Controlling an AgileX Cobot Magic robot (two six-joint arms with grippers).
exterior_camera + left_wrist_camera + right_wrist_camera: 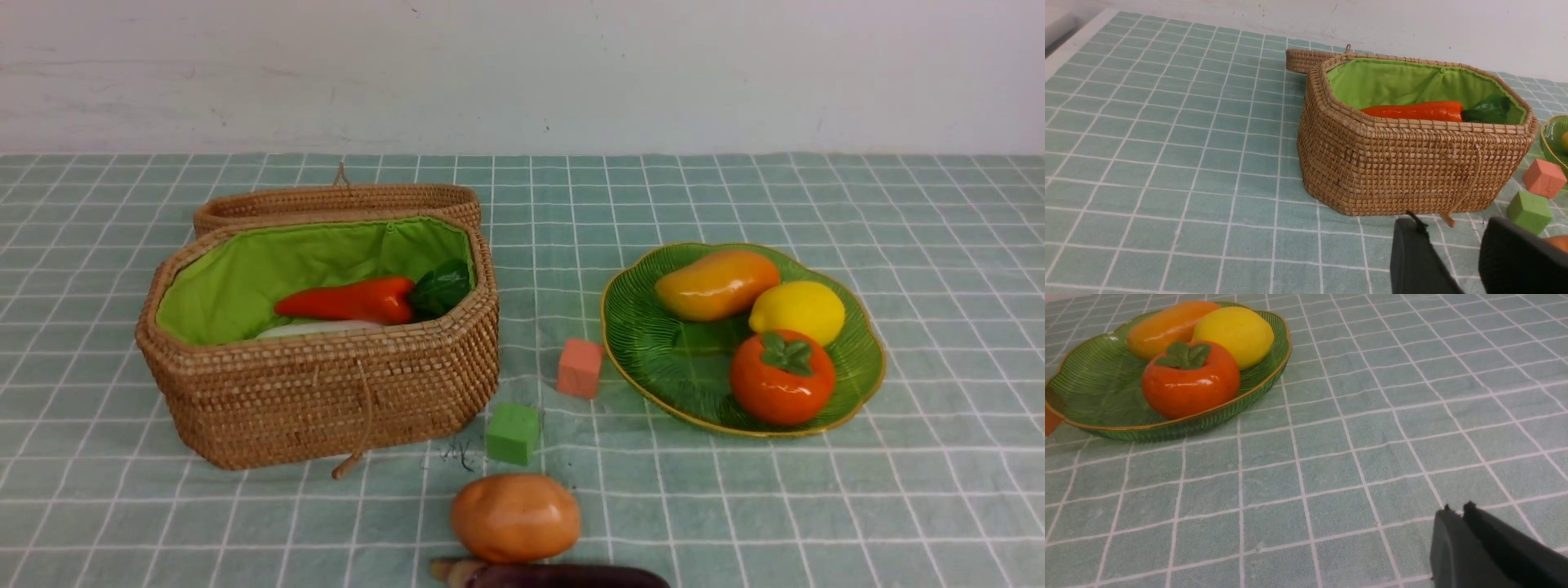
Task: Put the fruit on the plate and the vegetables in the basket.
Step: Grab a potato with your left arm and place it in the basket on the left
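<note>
The wicker basket (326, 392) with green lining holds the orange-red carrot (351, 300) and the white radish (318, 329). The green glass plate (661, 359) holds the mango (717, 284), lemon (798, 311) and persimmon (782, 377). The brown-orange potato (514, 518) and dark purple eggplant (563, 576) lie at the table's front edge. Neither gripper shows in the front view. In the left wrist view my left gripper (1447, 232) is open and empty, in front of the basket (1404, 171). In the right wrist view my right gripper (1457, 512) is shut and empty, apart from the plate (1106, 396).
An orange cube (580, 367) and a green cube (513, 433) sit between basket and plate. The basket's lid (335, 202) lies open behind it. The checked teal cloth (898, 490) covers the table, with a white wall behind.
</note>
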